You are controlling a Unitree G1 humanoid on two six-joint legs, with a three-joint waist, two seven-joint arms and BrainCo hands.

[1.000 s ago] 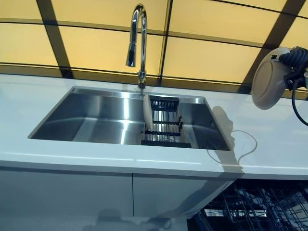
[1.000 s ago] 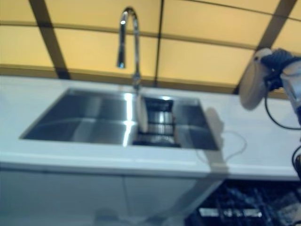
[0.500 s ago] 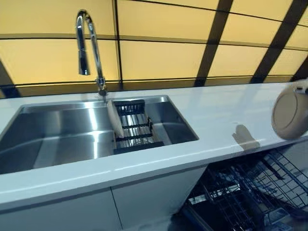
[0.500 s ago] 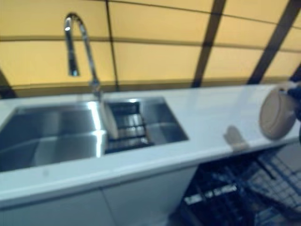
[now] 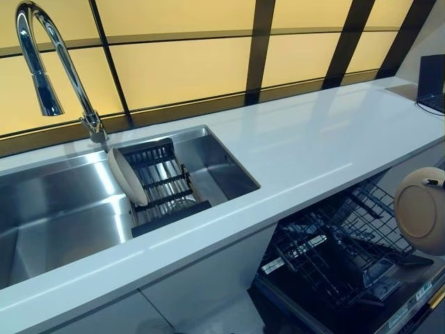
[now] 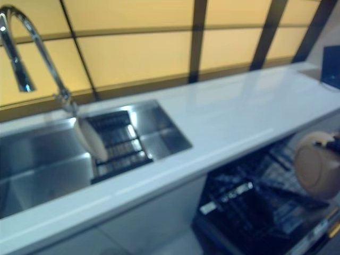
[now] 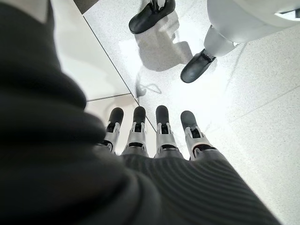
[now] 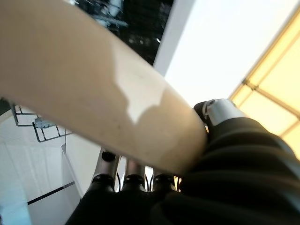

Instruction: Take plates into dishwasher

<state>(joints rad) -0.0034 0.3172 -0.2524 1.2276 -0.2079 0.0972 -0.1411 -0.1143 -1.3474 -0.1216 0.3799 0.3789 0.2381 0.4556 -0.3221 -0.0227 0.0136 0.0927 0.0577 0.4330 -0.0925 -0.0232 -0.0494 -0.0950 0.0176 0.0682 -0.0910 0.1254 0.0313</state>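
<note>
Faucet at far left over the steel sink. Second plate stands on edge in the black drying rack inside the sink, leaning against the rack's left end. White countertop runs right; dark laptop at its far right corner. Below the counter, dishwasher rack pulled out. Right hand pinches the beige plate at its rim, plate held on edge above the rack's right side. Left hand idle, fingers straight and relaxed, pointing down at the floor, holding nothing.
</note>
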